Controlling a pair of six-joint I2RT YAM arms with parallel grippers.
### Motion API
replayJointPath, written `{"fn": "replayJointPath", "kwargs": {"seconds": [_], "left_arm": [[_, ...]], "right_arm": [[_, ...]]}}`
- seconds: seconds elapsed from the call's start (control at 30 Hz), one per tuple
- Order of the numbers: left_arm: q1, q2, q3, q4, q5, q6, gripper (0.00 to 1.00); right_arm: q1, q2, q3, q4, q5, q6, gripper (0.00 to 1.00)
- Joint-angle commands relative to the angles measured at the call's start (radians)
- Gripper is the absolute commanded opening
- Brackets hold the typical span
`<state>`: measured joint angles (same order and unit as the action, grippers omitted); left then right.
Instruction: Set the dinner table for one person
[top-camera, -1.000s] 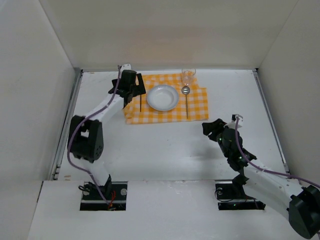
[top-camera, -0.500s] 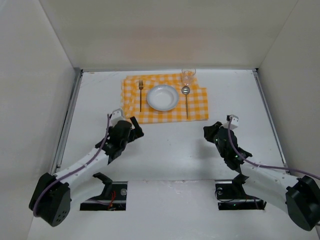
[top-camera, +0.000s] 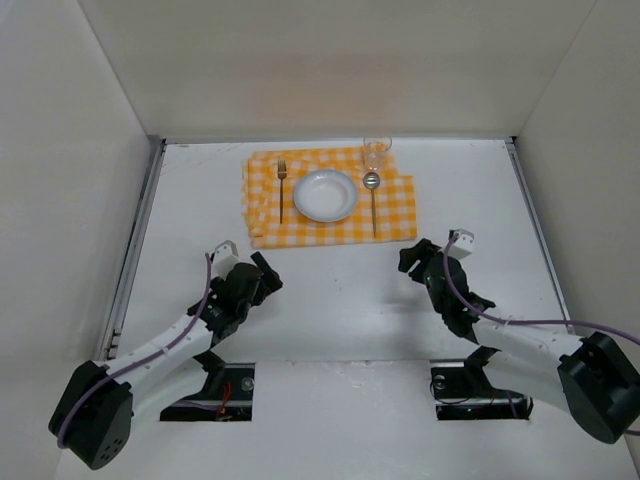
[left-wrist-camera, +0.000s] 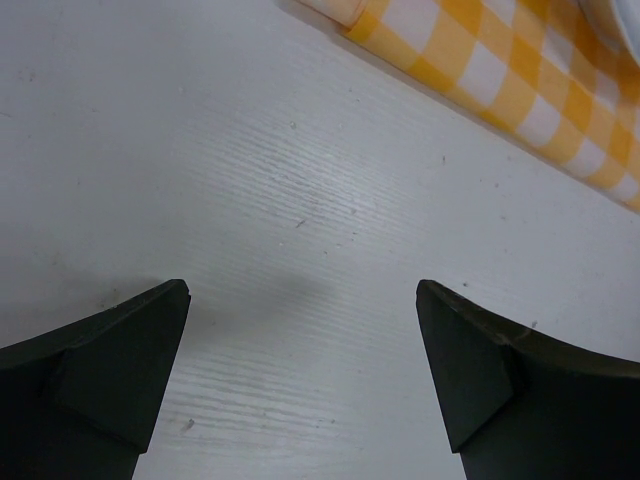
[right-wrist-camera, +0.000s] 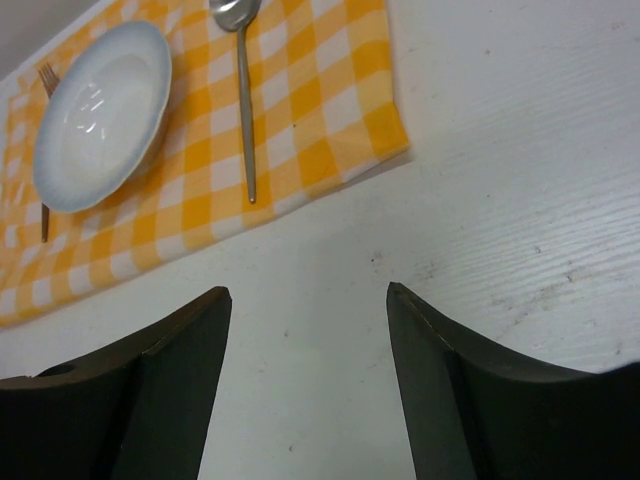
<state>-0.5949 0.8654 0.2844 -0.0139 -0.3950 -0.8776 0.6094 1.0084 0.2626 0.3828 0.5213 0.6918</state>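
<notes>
On the white dinner table (top-camera: 330, 290) an orange-and-white checked cloth (top-camera: 330, 232) lies at the far middle. On it sit a white plate (top-camera: 325, 195), a fork (top-camera: 282, 190) to its left, a spoon (top-camera: 373, 200) to its right and a clear glass (top-camera: 377, 153) above the spoon. My left gripper (top-camera: 262, 274) is open and empty over bare table, near of the cloth's left corner. My right gripper (top-camera: 415, 256) is open and empty, near of the cloth's right corner. The right wrist view shows the plate (right-wrist-camera: 100, 115), spoon (right-wrist-camera: 243, 100) and fork (right-wrist-camera: 46, 150).
Thin metal rails (top-camera: 135, 250) run along the table's left and right edges, with white walls around. Two cut-outs (top-camera: 205, 385) at the near edge hold the arm bases. In the left wrist view the cloth's edge (left-wrist-camera: 500, 80) shows at the upper right.
My left arm has drawn back from the fork on the cloth to the near left of the table, leaving the fork beside the plate. My right gripper has lowered slightly.
</notes>
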Motion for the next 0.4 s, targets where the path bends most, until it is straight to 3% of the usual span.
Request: {"fn": "replayJointPath", "kwargs": {"seconds": [0.0, 0.37], "left_arm": [[0.004, 0.026, -0.022, 0.057, -0.039, -0.015, 1.00], [-0.016, 0.053, -0.036, 0.134, -0.036, 0.043, 1.00]], "right_arm": [[-0.006, 0.027, 0.020, 0.080, 0.028, -0.011, 0.70], [-0.006, 0.030, 0.017, 0.087, 0.028, -0.009, 0.70]]}}
